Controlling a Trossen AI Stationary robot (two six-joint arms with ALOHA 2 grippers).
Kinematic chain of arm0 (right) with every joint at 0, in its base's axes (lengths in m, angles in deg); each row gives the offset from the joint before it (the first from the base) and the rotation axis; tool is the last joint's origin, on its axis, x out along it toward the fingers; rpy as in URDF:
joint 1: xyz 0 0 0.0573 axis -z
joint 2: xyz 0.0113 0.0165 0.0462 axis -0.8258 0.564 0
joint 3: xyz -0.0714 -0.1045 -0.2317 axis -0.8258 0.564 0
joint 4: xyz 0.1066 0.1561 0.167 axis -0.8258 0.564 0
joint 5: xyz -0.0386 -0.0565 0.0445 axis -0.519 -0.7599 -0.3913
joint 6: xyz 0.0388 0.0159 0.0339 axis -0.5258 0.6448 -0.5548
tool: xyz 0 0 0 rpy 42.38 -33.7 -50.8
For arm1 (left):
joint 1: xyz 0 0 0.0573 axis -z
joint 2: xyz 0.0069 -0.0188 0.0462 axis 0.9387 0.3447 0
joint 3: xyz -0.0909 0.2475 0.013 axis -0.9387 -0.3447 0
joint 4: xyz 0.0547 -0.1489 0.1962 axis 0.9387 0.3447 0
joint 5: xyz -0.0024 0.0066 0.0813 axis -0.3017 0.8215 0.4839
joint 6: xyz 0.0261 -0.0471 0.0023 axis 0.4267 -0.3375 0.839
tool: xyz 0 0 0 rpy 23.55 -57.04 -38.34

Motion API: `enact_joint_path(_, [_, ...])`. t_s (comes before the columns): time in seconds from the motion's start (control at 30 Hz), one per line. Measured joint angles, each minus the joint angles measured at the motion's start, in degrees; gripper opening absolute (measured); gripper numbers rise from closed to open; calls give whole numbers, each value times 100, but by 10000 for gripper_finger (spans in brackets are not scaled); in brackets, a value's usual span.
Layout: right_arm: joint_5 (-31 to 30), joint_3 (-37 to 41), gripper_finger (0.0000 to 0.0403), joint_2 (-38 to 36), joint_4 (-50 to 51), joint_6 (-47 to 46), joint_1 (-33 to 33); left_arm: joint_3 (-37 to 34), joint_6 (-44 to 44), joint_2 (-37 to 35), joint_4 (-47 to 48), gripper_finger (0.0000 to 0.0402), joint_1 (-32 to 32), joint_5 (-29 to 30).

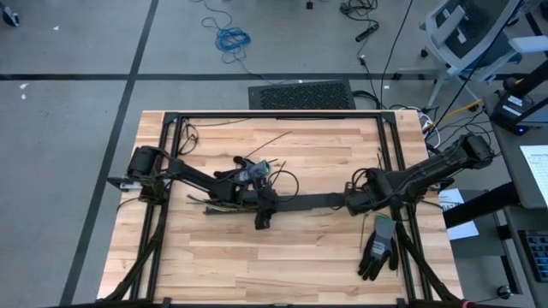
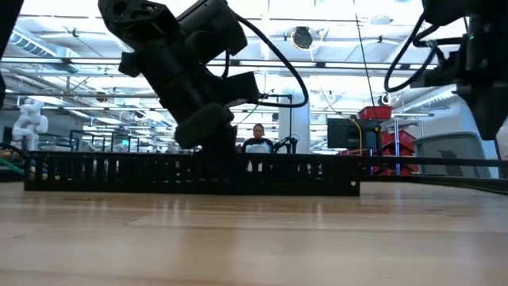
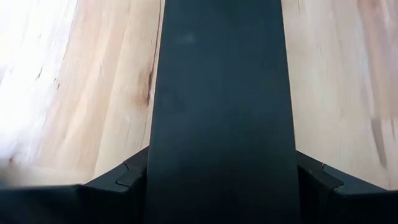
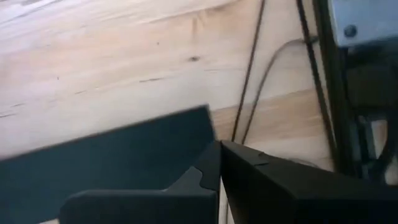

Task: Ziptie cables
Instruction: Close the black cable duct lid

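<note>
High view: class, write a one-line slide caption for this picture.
Both arms meet over a black duct on the wooden table, the left gripper straddling it near the cables; gloves lie nearby.

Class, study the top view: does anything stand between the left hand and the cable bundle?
Yes: the black strip fills the left hand, held between its fingers. The cables lie just behind it, partly under the left arm. The right hand, shut, sits at the strip's far end.
</note>
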Motion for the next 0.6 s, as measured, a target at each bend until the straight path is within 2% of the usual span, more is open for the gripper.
enact_joint_path(0.2, [264,-9,0,76,135,-161,-52,-14,443,-1,606,248,7,-129])
enact_joint_path(0.4, [1103,-9,0,391,17,168,-223,-17,670,-61,764,248,7,-517])
enact_joint_path(0.47, [1348,-8,0,557,-35,-42,-431,-15,656,-60,792,248,7,-519])
enact_joint_path(0.6, [1342,-2,0,969,-776,-731,-914,-15,647,-61,808,248,9,-517])
